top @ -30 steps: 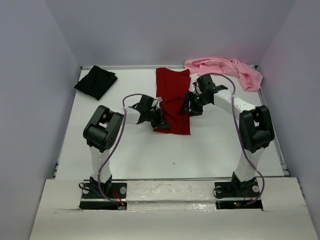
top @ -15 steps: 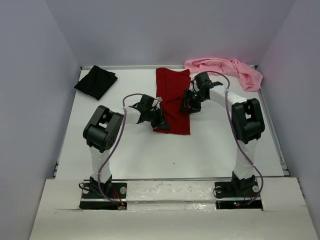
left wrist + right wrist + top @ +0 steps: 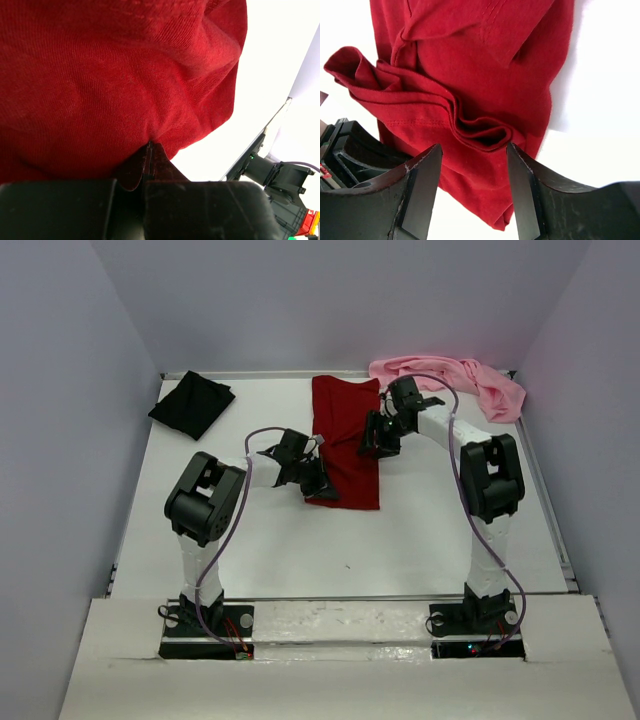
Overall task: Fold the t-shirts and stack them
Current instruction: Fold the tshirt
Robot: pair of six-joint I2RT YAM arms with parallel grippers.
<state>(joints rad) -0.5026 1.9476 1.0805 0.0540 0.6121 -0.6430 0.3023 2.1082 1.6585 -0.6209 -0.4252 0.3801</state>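
The dark red t-shirt (image 3: pixel 347 440) lies on the white table (image 3: pixel 420 540) as a long narrow strip, folded lengthwise, running from the back edge toward the arms. Its right edge shows a bunched ridge of layered folds, seen close in the right wrist view (image 3: pixel 485 85).

The left gripper (image 3: pixel 322 483) sits at the near left corner of this shirt. Its jaws are closed, with a small tuck of red cloth pinched between them in the left wrist view (image 3: pixel 148 150). The cloth (image 3: pixel 115 75) spreads away from the pinch in soft wrinkles.

The right gripper (image 3: pixel 375 440) hangs over the shirt's right edge, about halfway along it. Its jaws stand apart, one on each side of the bunched ridge (image 3: pixel 472 149), not clamped on it.

The black t-shirt (image 3: pixel 192 405) lies folded well to the left of the red shirt, near the back left corner. The light pink t-shirt (image 3: pixel 450 375) lies crumpled to the right of the red shirt's far end, along the back edge.
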